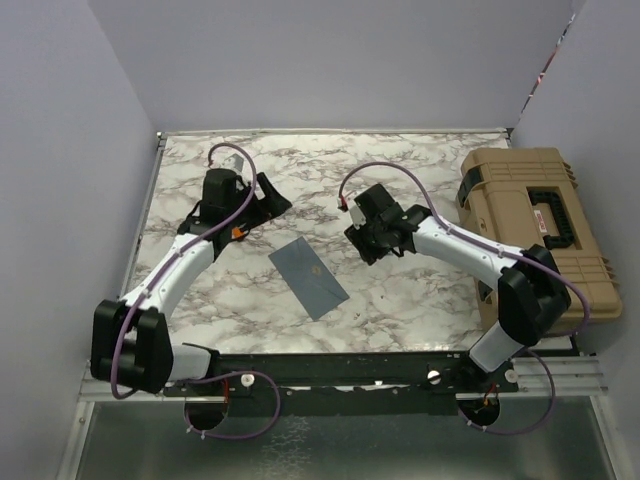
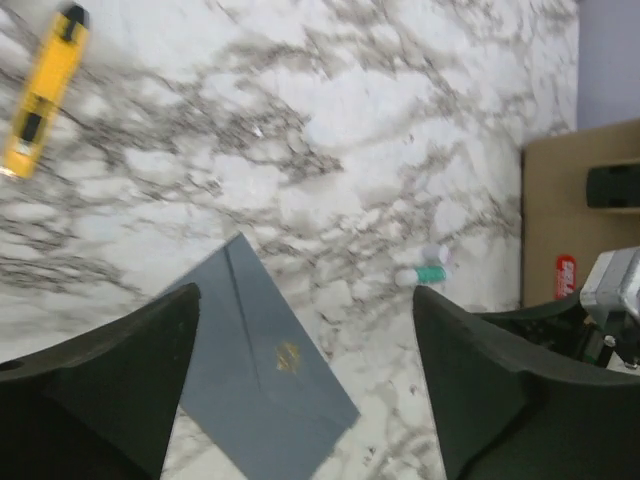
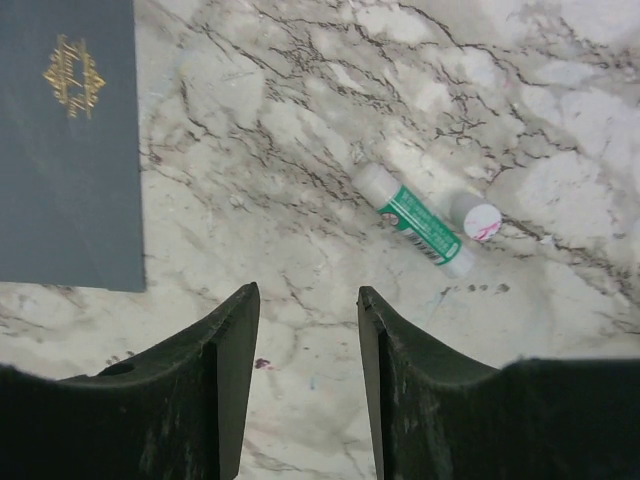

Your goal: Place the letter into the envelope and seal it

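Observation:
The grey-blue envelope lies flat on the marble table, its small gold mark facing up. It also shows in the left wrist view and in the right wrist view. The cream letter is not in view in any frame. My left gripper is open and empty above the table, back-left of the envelope; in its own view the envelope lies below and between its fingers. My right gripper is open and empty just right of the envelope, over bare marble.
A green-and-white glue stick lies beside its loose cap, just beyond my right fingers, and also shows in the left wrist view. A yellow utility knife lies on the table. A tan toolbox stands at the right edge.

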{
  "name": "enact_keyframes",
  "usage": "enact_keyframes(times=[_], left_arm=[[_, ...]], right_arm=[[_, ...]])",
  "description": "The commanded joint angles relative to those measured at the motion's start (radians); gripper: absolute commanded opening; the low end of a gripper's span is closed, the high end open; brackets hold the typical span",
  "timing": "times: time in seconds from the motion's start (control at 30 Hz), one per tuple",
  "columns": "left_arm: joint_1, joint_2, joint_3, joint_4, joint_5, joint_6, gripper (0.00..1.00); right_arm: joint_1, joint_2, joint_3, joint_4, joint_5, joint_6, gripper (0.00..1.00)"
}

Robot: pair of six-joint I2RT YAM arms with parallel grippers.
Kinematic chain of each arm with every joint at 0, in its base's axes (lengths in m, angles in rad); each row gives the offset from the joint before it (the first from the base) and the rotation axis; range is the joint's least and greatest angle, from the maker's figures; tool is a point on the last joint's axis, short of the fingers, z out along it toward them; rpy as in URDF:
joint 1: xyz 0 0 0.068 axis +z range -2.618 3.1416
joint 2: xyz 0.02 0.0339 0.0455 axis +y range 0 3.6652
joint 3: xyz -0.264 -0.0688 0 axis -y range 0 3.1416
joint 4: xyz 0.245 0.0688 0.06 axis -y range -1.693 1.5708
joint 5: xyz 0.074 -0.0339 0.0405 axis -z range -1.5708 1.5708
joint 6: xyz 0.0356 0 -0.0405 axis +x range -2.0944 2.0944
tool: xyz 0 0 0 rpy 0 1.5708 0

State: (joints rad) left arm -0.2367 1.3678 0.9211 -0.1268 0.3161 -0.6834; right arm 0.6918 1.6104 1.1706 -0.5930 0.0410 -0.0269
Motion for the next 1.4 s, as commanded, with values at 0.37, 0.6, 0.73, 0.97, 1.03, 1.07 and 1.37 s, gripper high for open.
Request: enact_keyframes(times=[0.37,0.6,0.73,0.97,1.03,1.07,1.37], left_arm=[[0.028,-0.265,0.012,-0.22,-0.411,0.24,0.99],[0.036,-0.261,-0.011,-0.223,-0.393,0.226,0.99],[0.038,-0.241,-0.008,-0.22,-0.373,0.215,0.99],[0.038,-0.195,-0.001,-0.217,-0.337,0.181,0.99],[0.037,-0.187,0.001,-0.213,-0.328,0.175,0.99],[0.038,-0.184,0.002,-0.212,-0.325,0.174,0.99],[0.039,-0.165,0.006,-0.197,-0.295,0.171,0.99]], right_arm=[[-0.037,0.237,0.086,0.026,0.179,-0.369,0.46],[-0.039,0.226,0.113,0.008,0.153,-0.377,0.45],[-0.059,0.203,0.108,0.048,0.175,-0.369,0.46],[-0.116,0.246,0.161,0.034,0.122,-0.328,0.47],[-0.121,0.249,0.156,0.032,0.096,-0.33,0.45],[-0.124,0.25,0.155,0.031,0.086,-0.33,0.44],[-0.161,0.232,0.127,0.01,0.028,-0.293,0.44]])
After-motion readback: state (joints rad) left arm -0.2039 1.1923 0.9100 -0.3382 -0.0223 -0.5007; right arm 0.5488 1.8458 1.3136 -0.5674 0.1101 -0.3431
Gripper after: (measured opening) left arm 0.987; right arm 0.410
